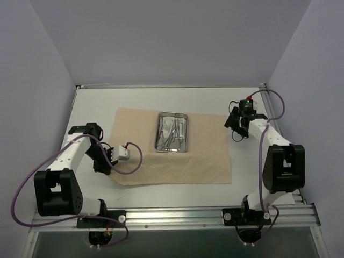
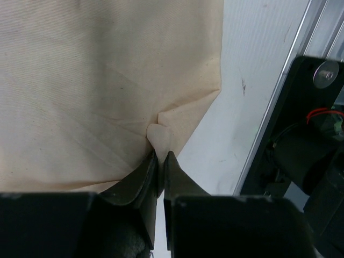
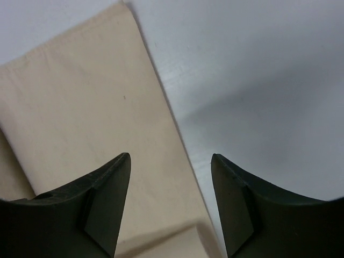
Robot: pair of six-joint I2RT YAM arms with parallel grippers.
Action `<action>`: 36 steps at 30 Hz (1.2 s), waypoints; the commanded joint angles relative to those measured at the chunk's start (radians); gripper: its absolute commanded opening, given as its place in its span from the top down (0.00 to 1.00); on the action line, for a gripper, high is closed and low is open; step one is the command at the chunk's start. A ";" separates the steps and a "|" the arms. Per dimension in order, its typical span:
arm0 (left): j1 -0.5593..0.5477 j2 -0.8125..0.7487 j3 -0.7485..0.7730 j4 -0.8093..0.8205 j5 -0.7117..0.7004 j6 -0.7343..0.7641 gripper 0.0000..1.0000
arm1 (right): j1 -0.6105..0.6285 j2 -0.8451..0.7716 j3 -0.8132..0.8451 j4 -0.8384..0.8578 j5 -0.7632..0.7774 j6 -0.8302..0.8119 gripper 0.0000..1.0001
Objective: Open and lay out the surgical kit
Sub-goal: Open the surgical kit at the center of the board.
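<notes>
In the left claw (image 2: pixel 161 157), the cloth wrap (image 2: pixel 97 80) seems pinched.

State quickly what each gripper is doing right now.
Left gripper: closed, pinching the beige cloth wrap at its corner.
Right gripper: open, holding nothing.

1. The cloth wrap (image 1: pixel 207 156) lies spread on the table (image 1: pixel 161 97).
2. The steel tray (image 1: pixel 159 134) sits on it, toward 12 o'clock of centre.
3. Scissor-handled instruments (image 1: pixel 173 133) lie in the tray.
4. The left gripper (image 2: pixel 161 156) is at the wrap's 8 o'clock edge, the right gripper (image 3: pixel 169 157) at its 2 o'clock corner.
</notes>
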 commanded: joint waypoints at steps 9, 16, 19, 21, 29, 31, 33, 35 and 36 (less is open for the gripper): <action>0.021 -0.010 0.134 -0.345 -0.016 0.041 0.11 | 0.011 0.468 0.329 0.056 -0.078 -0.160 0.40; 0.033 0.135 0.448 0.228 0.131 -0.730 0.09 | 0.014 0.576 0.408 0.078 -0.114 -0.193 0.42; 0.026 0.289 0.558 0.494 -0.065 -1.128 0.10 | 0.018 0.619 0.435 0.081 -0.125 -0.196 0.44; 0.016 0.422 0.668 0.549 -0.132 -1.271 0.10 | 0.020 0.642 0.451 0.084 -0.130 -0.200 0.46; -0.068 0.789 0.871 0.622 -0.380 -1.394 0.09 | 0.023 0.616 0.410 0.118 -0.163 -0.203 0.81; -0.071 0.855 0.952 0.600 -0.386 -1.411 0.10 | 0.023 0.613 0.418 0.121 -0.165 -0.199 0.93; -0.070 0.941 1.002 0.571 -0.386 -1.434 0.14 | 0.021 0.611 0.448 0.122 -0.170 -0.196 1.00; -0.065 1.004 1.046 0.559 -0.386 -1.440 0.21 | 0.020 0.619 0.479 0.125 -0.180 -0.193 1.00; -0.063 1.018 1.056 0.557 -0.386 -1.440 0.34 | 0.018 0.625 0.514 0.128 -0.194 -0.188 1.00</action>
